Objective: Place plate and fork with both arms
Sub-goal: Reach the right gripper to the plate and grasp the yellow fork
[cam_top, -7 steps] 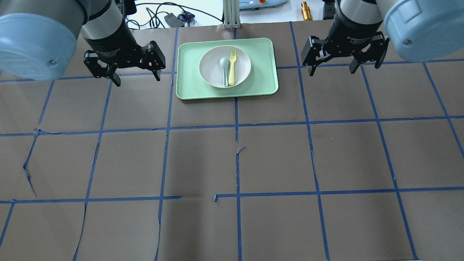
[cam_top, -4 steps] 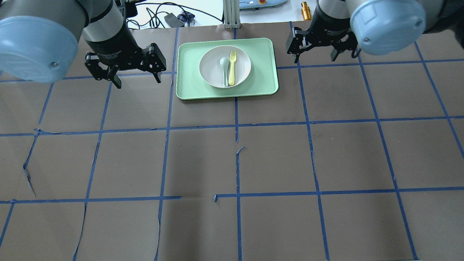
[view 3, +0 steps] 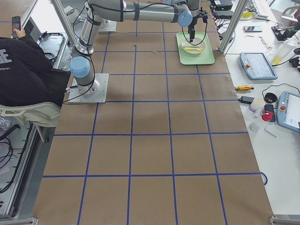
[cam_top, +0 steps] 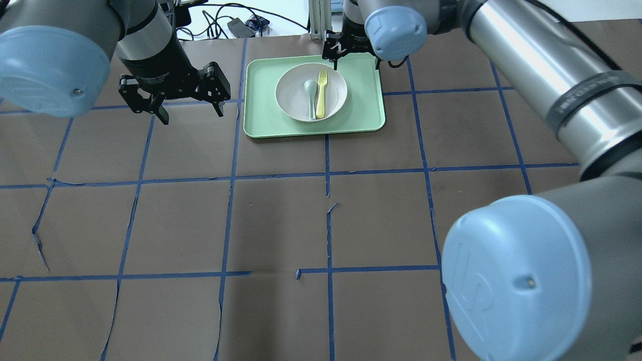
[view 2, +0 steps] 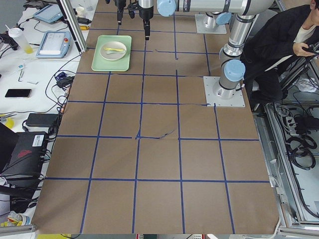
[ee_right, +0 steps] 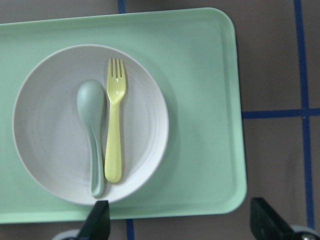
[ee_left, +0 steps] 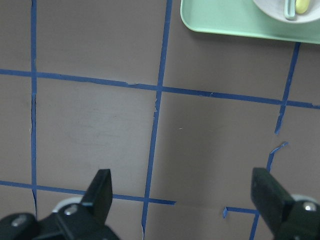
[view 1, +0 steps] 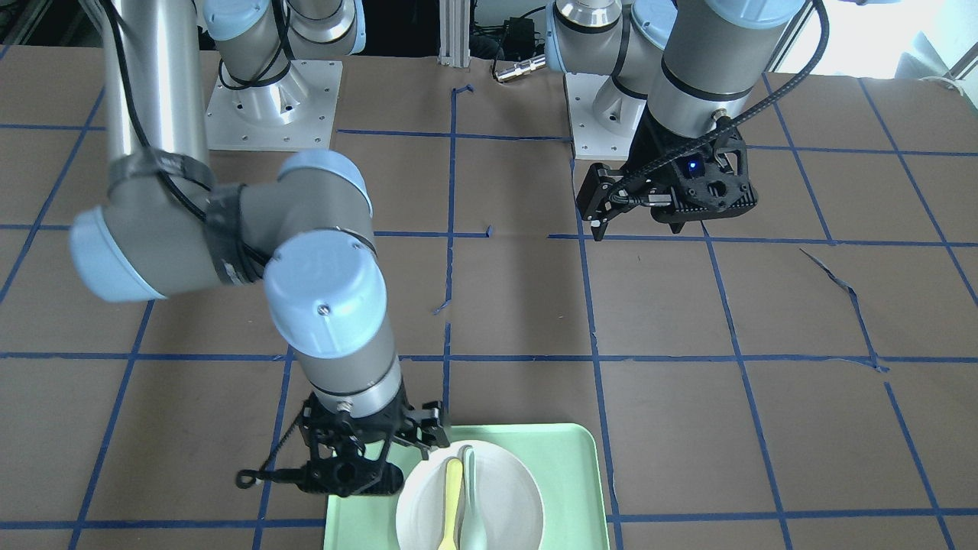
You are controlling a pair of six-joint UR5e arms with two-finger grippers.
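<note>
Hovers over the brown surface (cam_top: 281,220), right gripper (cam_top: 355,56) above the mint-green tray (cam_top: 361,110), left gripper (cam_top: 190,113) beside it, both sets of jaws apart. Has the plate (cam_top: 337,93) resting in the tray, the fork (cam_top: 321,95) lying in it just beside the spoon (cam_top: 311,95). Seems the approach step; calls next for pinching the fork's handle clear of the spoon.

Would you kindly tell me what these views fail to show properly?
Front-facing view: the bottom edge cuts off part of the plate and the fork's tines.
Overhead view: a blue joint cap hides part of the right gripper.
Left wrist view: the top edge leaves only a sliver of the plate.
Left side view: the fork's tines are too small to see.
</note>
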